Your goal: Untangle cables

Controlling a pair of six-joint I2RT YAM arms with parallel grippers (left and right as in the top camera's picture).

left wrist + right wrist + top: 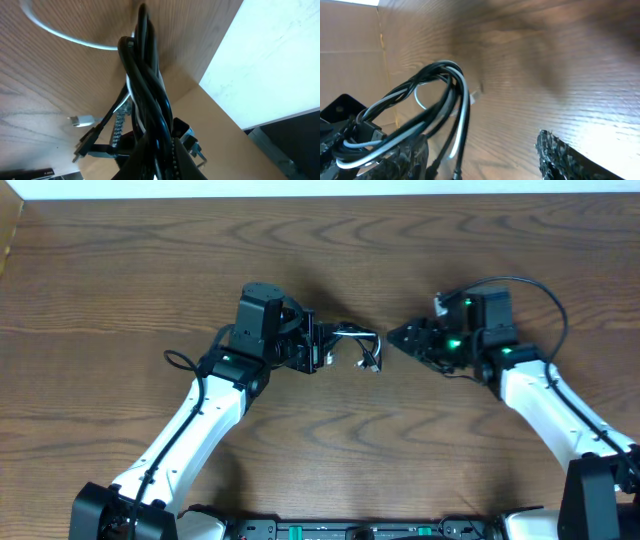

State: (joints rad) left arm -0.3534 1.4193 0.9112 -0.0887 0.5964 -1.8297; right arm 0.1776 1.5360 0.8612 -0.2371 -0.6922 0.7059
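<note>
Near the middle of the surface [120, 270], we are holding the cables [352, 337] out for a second grasp.
Our left end effector [318, 345] is clamping the twisted bundle, so the white cable [65, 37] and the black cable [145, 75] are sticking out toward the other arm. Our right end effector [398, 340] is hovering just beside the loop with fingers apart, probably to catch one strand and pull it free.

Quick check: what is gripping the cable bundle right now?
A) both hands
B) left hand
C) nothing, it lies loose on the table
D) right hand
B: the white and black cables run out from the closed left hand, while the right hand is open beside them.
</note>
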